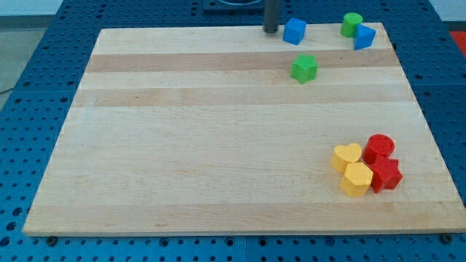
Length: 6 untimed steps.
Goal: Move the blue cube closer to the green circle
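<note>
The blue cube sits near the top edge of the wooden board, right of centre. The green circle, a short cylinder, stands further right at the top edge, well apart from the cube. My tip is just left of the blue cube, close to it; contact cannot be told. A second blue block, wedge-like, touches the green circle on its lower right side.
A green star-like block lies below the blue cube. At the lower right a cluster holds a yellow heart, a yellow hexagon-like block, a red cylinder and a red star-like block. The board rests on a blue perforated table.
</note>
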{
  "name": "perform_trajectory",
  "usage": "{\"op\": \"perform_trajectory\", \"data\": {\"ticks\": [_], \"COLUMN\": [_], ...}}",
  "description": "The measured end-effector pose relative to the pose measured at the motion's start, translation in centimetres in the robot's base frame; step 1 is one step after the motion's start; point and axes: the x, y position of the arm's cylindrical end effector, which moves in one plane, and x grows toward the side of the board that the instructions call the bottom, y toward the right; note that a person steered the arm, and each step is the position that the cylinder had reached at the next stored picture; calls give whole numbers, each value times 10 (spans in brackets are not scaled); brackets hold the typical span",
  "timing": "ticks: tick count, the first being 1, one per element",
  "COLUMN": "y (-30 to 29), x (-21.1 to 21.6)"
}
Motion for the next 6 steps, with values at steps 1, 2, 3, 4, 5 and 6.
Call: {"op": "perform_trajectory", "data": {"ticks": [1,2,3,4,5,6], "y": [-48,-16,58,106,68,55], "x": [8,20,20,20,24,49]}}
